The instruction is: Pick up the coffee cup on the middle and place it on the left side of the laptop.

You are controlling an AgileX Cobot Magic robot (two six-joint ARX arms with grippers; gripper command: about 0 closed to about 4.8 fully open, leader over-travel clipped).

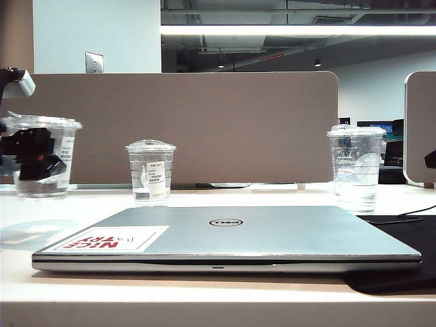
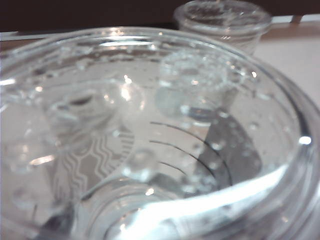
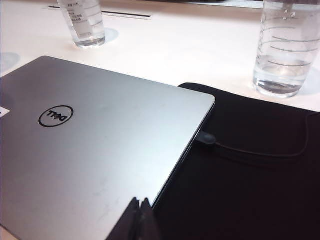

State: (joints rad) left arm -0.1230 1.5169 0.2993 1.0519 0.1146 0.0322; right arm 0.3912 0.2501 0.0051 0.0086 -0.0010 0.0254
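Closest up was the closed laptop [image 1: 272, 231], sitting along the worktop's front edge. The coffee cup [image 1: 58, 146] was over toward the worktop's back left corner, left of the laptop and further back. The left gripper [image 1: 34, 163] had its jaws spread wide around the cup, which looked like a grip to me. I couldn't tell if the cup's base was touching the worktop or just off it.

Worry: it's a slick clear cup, so a quick swing or uneven set-down could let it slip or tip. Drifting right could knock the domed-lid cup [image 1: 150, 174] near the middle of the back edge.

The right gripper [image 3: 140, 220] was closed, holding nothing, hanging over the laptop's right edge beside the black mat [image 3: 250, 175].
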